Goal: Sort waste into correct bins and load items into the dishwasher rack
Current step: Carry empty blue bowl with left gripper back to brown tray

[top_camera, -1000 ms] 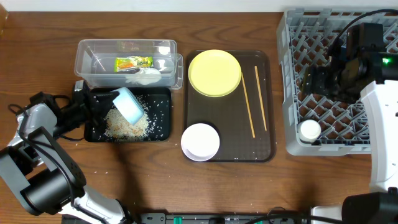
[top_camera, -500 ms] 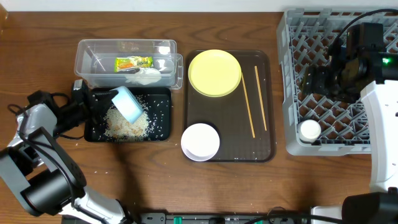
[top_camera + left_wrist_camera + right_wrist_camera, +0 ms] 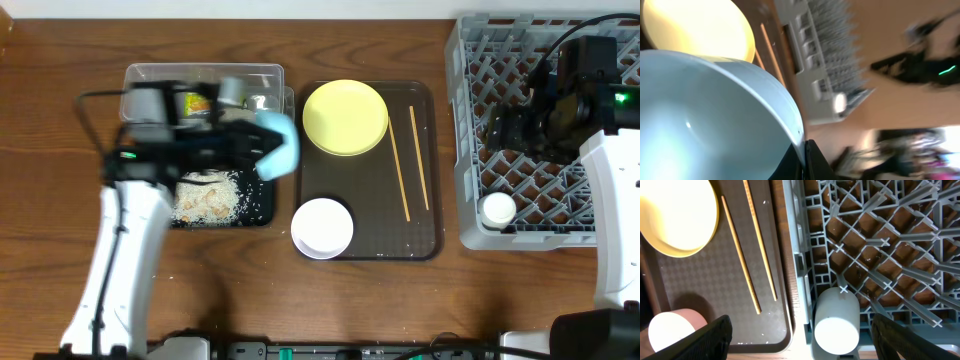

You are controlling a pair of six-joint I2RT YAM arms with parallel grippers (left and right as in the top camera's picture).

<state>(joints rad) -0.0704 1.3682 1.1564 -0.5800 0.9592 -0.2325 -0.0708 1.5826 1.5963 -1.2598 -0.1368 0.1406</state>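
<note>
Lifted off the rice (image 3: 205, 200) in the black tray (image 3: 268, 203), left of the serving tray (image 3: 370, 200), to that tray's left edge: light blue bowl (image 3: 279, 142), clamped in the left gripper (image 3: 248, 148). Emptied, so due for that tray; right gripper over the dishwasher rack (image 3: 480, 60) right of it, fingers apart.

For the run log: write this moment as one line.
left gripper: shut on blue bowl | right gripper: open over rack | cup in rack | rice in black tray

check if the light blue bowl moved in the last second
Yes. The light blue bowl went right in the overhead view, from over the black tray to the left edge of the brown serving tray.
</note>
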